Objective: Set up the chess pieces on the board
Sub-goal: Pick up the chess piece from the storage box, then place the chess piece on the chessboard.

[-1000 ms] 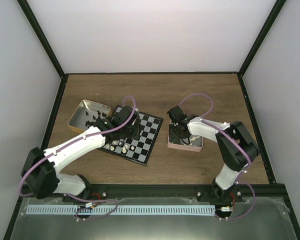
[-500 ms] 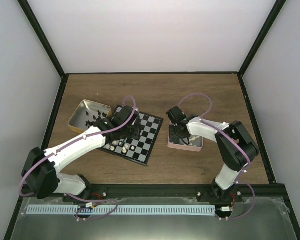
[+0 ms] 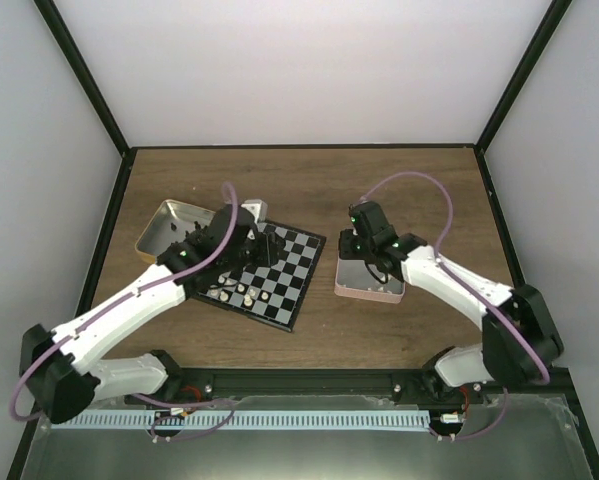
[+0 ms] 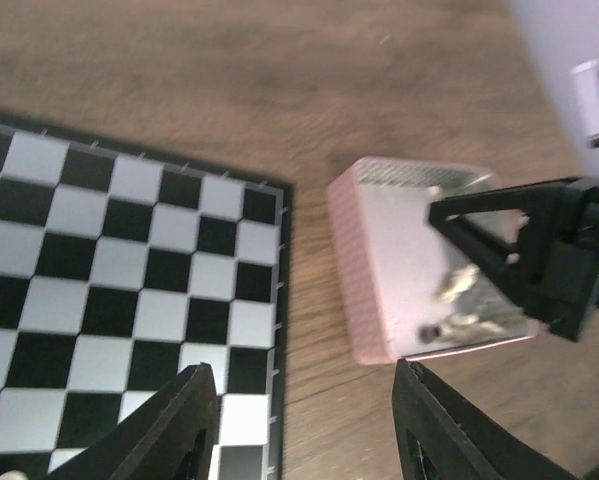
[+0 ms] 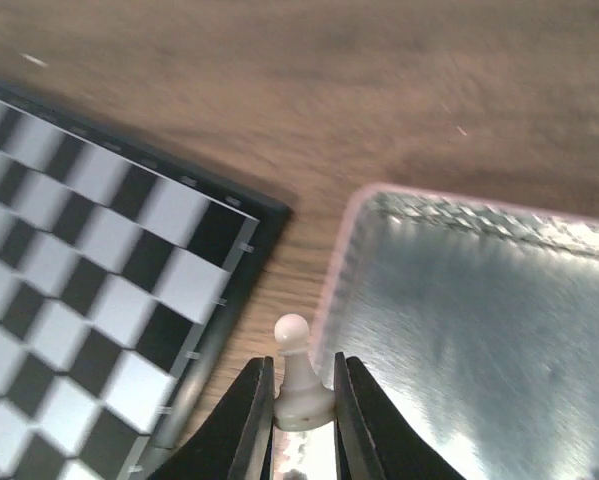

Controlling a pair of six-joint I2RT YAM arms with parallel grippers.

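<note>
The board (image 3: 284, 275) lies left of centre, with a few cream-white chess pieces (image 3: 241, 292) standing on its near rows. My right gripper (image 5: 301, 400) is shut on a white pawn (image 5: 299, 372) and holds it upright in the air over the left rim of the pink tin (image 5: 479, 330), beside the board's edge (image 5: 99, 240). In the top view the right gripper (image 3: 364, 248) hovers over that tin (image 3: 371, 288). My left gripper (image 4: 304, 410) is open and empty above the board's right edge (image 4: 129, 250); in the top view it (image 3: 259, 248) is over the board's far side.
The pink tin (image 4: 379, 270) holds a few loose white pieces (image 4: 461, 285). A gold tin (image 3: 161, 225) sits at the board's far left, partly hidden by my left arm. The black right gripper (image 4: 539, 250) shows in the left wrist view over the pink tin.
My right gripper has risen out of the pink tin with a white pawn in it, and its arm has stretched out. My left arm has lifted and swung a little left over the board.
</note>
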